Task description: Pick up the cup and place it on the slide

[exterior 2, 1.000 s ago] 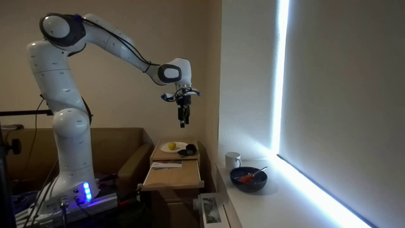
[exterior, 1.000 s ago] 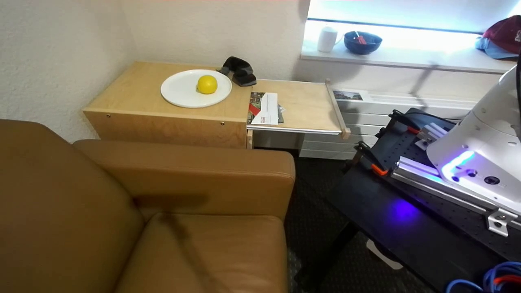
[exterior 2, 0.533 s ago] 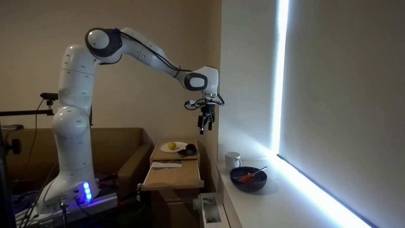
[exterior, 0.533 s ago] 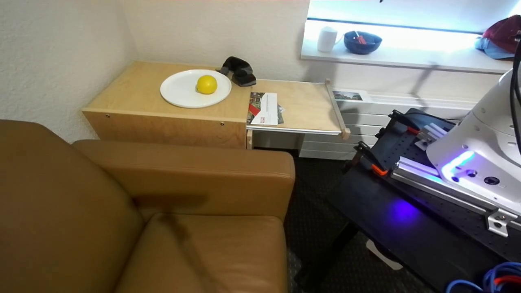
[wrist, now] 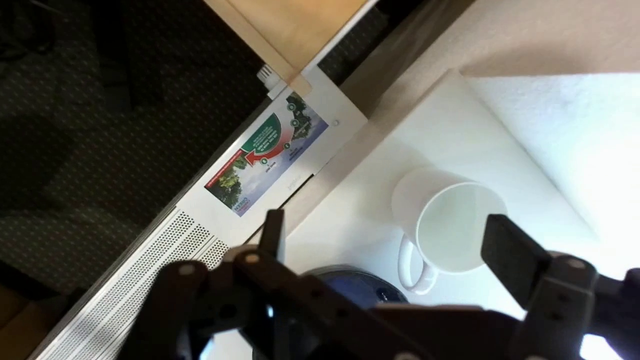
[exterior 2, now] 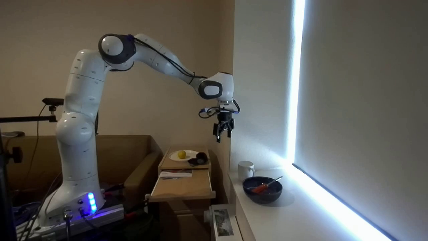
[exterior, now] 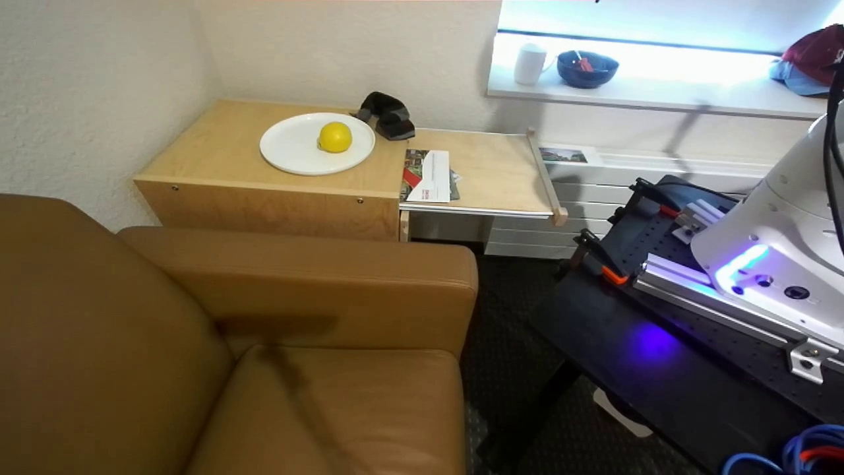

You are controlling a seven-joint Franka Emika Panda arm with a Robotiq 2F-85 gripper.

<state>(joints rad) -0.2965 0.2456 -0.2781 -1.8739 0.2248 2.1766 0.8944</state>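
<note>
The white mug [exterior 2: 245, 171] stands upright on the windowsill [exterior 2: 284, 221], close to one end corner and set back from the room-side edge. Its handle is on the side of the dark blue bowl [exterior 2: 262, 198], which sits just beside it, further along the sill and near that same edge. A red-handled screwdriver [exterior 2: 260, 188] lies in the bowl, its shaft slanting out over the rim.

Higher up and well apart from the mug hangs the gripper [exterior 2: 223, 137], pointing down. Its two fingers [wrist: 510, 255] are spread wide; in the wrist view the mug shows between them, beyond the tips.

Past the sill's end corner and lower down, the pull-out board [exterior: 491, 168] juts from the wooden side table [exterior: 191, 155], as both exterior views show. Leaflets [exterior: 432, 177] lie on it, at the corner where its front edge meets the table. On the tabletop, near the edge over the board, a white plate [exterior: 290, 148] holds a round yellow object [exterior: 335, 137]; whether ball or fruit I cannot tell. A black and grey bundle [exterior: 389, 119], apparently cloth, lies at the tabletop's back corner. A maroon cap [exterior: 814, 56] with a blue brim rests further along the sill, above the white radiator [exterior: 527, 231]. A brown sofa [exterior: 356, 303] stands before the table's front edge.
</note>
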